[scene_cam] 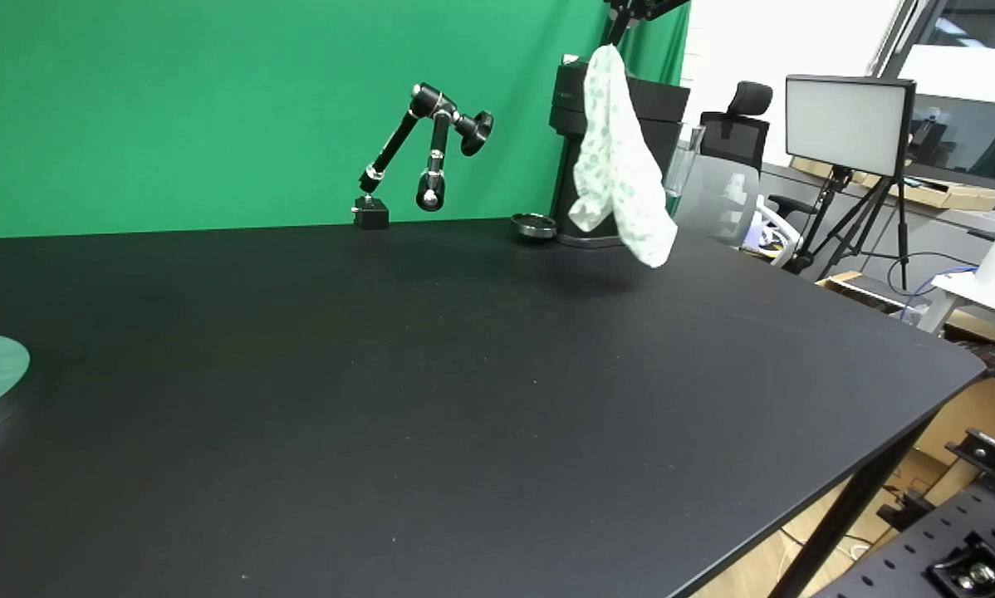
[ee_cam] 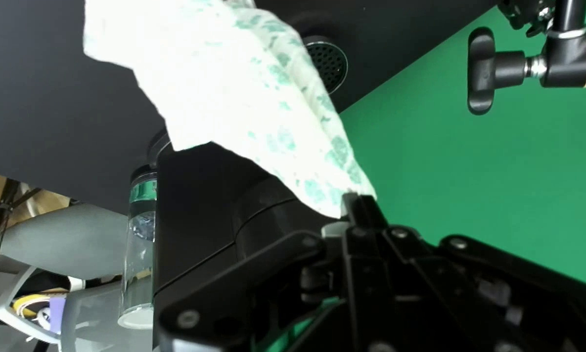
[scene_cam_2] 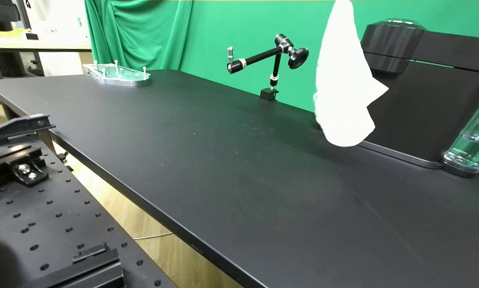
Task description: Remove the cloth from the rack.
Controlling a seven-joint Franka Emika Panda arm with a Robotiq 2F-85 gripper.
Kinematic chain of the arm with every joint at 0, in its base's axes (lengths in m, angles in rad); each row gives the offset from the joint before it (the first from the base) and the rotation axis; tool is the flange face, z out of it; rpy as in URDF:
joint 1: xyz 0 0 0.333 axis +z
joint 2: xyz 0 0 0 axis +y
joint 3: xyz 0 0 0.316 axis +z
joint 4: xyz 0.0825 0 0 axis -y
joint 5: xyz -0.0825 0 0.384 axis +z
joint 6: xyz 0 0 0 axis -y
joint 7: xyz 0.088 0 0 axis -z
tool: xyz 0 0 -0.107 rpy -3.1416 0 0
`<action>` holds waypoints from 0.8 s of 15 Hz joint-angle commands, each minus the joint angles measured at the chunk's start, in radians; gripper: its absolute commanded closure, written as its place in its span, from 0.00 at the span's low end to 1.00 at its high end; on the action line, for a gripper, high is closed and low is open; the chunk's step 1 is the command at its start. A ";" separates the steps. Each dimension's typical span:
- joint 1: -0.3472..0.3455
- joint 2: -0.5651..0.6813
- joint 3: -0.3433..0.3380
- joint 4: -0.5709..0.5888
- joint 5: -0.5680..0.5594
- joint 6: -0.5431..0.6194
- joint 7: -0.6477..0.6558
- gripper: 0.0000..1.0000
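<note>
Above a black table (scene_cam: 464, 374), in front of a black machine (scene_cam_2: 423, 108), a pale cloth (scene_cam: 618, 166) hung from the gripper (ee_cam: 359, 199).
In both exterior views the cloth hid part of the machine, narrowing upward, with green marks visible in the wrist view. A jointed black stand (scene_cam: 438, 143) rose apart from both. The jaws were closed on the cloth's top end. Near the machine's foot lay a round, perforated dish (ee_cam: 327, 66).

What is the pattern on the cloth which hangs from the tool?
The cloth is white with scattered pale green blotches; the wrist view shows them best.
</note>
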 commanded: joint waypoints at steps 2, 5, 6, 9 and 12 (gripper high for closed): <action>0.024 0.003 0.027 -0.040 0.021 -0.040 0.000 1.00; 0.045 0.026 0.045 -0.052 0.083 -0.086 -0.030 0.74; 0.050 0.032 0.050 -0.054 0.105 -0.105 -0.047 0.72; 0.003 0.049 0.120 -0.047 0.189 -0.159 -0.103 0.53; -0.001 0.056 0.148 -0.042 0.266 -0.217 -0.198 0.33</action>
